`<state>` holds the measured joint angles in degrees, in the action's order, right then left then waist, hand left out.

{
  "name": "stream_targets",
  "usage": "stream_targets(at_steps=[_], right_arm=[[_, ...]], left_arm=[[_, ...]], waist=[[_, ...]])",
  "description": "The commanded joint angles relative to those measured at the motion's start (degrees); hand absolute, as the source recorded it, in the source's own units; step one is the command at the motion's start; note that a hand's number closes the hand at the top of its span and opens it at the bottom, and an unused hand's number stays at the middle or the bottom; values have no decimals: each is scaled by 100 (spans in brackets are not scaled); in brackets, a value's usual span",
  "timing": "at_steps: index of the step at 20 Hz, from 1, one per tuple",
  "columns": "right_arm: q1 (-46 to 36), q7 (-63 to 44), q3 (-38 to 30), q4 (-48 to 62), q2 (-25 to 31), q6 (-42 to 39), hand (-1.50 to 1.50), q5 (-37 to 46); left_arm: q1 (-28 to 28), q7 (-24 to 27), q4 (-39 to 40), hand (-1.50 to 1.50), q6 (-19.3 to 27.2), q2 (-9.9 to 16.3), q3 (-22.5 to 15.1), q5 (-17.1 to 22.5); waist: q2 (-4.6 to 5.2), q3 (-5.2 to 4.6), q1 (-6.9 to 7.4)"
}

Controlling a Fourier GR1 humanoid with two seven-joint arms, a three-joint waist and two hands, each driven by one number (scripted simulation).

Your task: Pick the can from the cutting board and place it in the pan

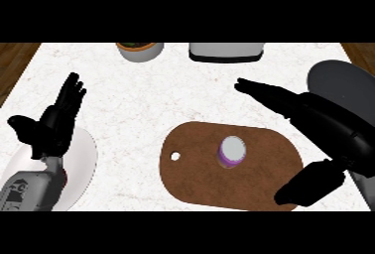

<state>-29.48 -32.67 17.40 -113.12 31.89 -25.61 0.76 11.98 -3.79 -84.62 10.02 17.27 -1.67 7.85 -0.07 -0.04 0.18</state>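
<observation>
- White marbled counter (147, 99) fills most of my head view, with strips of wooden floor showing at the upper left and upper right corners.
- Lower centre of the frame, I see the brown cutting board (219, 183), rounded, with a small hole near its left edge.
- On that board, slightly right of its middle, the can (233, 151) stands upright: pale grey top, purple side. Nothing touches it.
- At the right edge sits the dark grey pan (338, 79), partly covered by my right hand.
- My right hand (282, 99) shows in the upper right, fingers stretched straight toward the frame's centre, thumb at the lower right; it is released, holding nothing, and sits above and to the right of the can, apart from it.
- My left hand (55, 121) rests at the left edge, fingers up and relaxed, over a white plate (86, 158).
- Along the top edge, I make out a grey pot with something green inside (139, 49) and a white appliance with a dark base (225, 51).
</observation>
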Motion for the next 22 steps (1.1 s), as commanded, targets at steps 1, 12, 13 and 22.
stream_targets(at_steps=[1,12,13,22], right_arm=[[0,-507,97,35,-305,-151,-150,342],[263,-217,-4,694,-872,-601,-150,1346],[223,24,195,1087,-963,-509,-150,1497],[457,938,218,1559,-1193,-902,-150,2183]], left_arm=[[81,184,171,0,-176,-50,153,8],[359,-19,315,0,-272,-119,392,-249],[102,350,479,0,30,-522,60,-524],[295,321,659,0,-406,-377,451,-396]], waist=[[5,1,-13],[9,3,-16],[18,2,-3],[16,3,-21]])
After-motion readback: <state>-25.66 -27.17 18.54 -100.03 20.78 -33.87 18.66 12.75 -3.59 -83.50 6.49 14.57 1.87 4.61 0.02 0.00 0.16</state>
